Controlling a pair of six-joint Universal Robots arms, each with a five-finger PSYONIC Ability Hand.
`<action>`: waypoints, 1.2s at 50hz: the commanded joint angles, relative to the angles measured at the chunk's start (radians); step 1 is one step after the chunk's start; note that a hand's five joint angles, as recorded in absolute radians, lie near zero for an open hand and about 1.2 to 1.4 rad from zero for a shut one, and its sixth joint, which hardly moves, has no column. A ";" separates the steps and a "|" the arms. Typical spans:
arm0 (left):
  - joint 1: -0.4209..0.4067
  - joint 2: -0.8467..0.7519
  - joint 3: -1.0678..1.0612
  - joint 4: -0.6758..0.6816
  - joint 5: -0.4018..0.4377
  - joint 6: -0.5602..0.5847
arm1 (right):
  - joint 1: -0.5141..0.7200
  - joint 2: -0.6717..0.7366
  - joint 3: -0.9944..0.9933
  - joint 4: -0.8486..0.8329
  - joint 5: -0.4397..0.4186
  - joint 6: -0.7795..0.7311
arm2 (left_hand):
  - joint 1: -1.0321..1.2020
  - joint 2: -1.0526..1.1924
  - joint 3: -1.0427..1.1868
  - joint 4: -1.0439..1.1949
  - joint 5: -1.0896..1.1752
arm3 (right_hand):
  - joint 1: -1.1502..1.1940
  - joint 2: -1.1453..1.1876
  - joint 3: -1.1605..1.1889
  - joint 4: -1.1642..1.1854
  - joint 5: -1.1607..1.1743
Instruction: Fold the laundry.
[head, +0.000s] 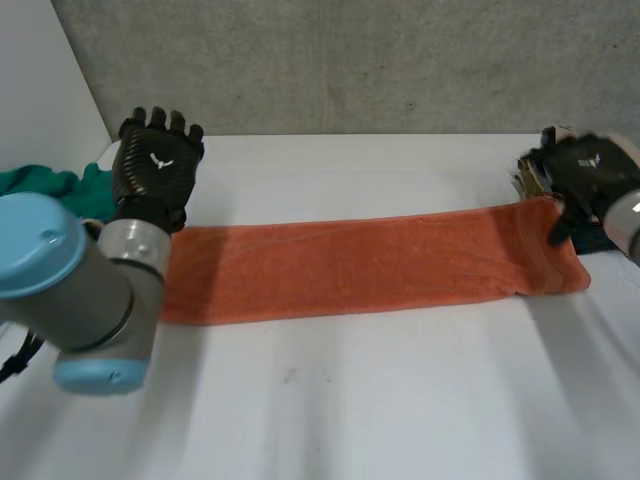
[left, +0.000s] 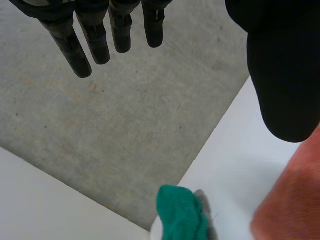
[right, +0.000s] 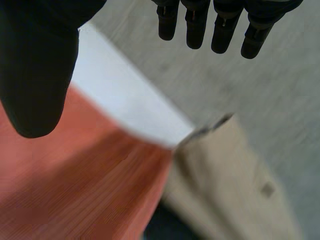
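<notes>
A: Head view: place of the towel (head: 370, 265)?
B: Lies flat on the table (head: 350, 410), a long orange strip running left to right across the middle.
A: At its left end?
B: Left hand (head: 155, 165), raised over the far side of that end, back toward the camera, fingers (head: 157, 120) straight and spread, closed on nothing. Near left: left arm (head: 80, 290), covering the towel's near left corner. Further left, at the table's edge: green cloth (head: 50, 185), apart from the towel.
A: At the right end?
B: Right hand (head: 580, 175), by the far right corner, thumb (head: 561, 225) pointing down over the towel's edge; contact not readable here. Just right of that corner: dark item (head: 598, 240), partly under the hand.
A: Left wrist view: state of the hand?
B: Wide open. Fingers (left: 75, 50) straight, thumb (left: 282, 75) well apart from them, nothing in between. Beyond the thumb: the towel's end. Beside it, across a strip of bare table: the green cloth, at the table's corner, grey wall behind.
A: Right wrist view?
B: Open as well. Fingers (right: 220, 30) straight, thumb (right: 35, 75) held wide, nothing pinched. Below the thumb: the towel, not gripped. At its corner, just beside it: beige cloth (right: 235, 185), with the dark item next to both. Touching or merely adjacent: cannot tell.
</notes>
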 joint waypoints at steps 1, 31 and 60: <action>-0.006 0.085 -0.119 -0.028 0.009 -0.129 | -0.087 0.000 0.069 0.121 -0.058 -0.039 | -0.016 -0.030 -0.036 -0.029 -0.049 | 0.064 0.085 0.082 0.081 0.079; -0.009 0.090 -0.159 -0.059 0.017 -0.177 | -0.197 0.153 0.167 -0.220 0.017 -0.153 | -0.016 -0.030 -0.036 -0.029 -0.049 | 1.161 1.183 1.179 1.178 1.176; -0.006 0.185 -0.203 -0.071 0.015 -0.178 | -0.122 -0.104 0.135 -0.146 0.132 -0.239 | -0.016 -0.030 -0.036 -0.029 -0.049 | 1.161 1.183 1.179 1.178 1.176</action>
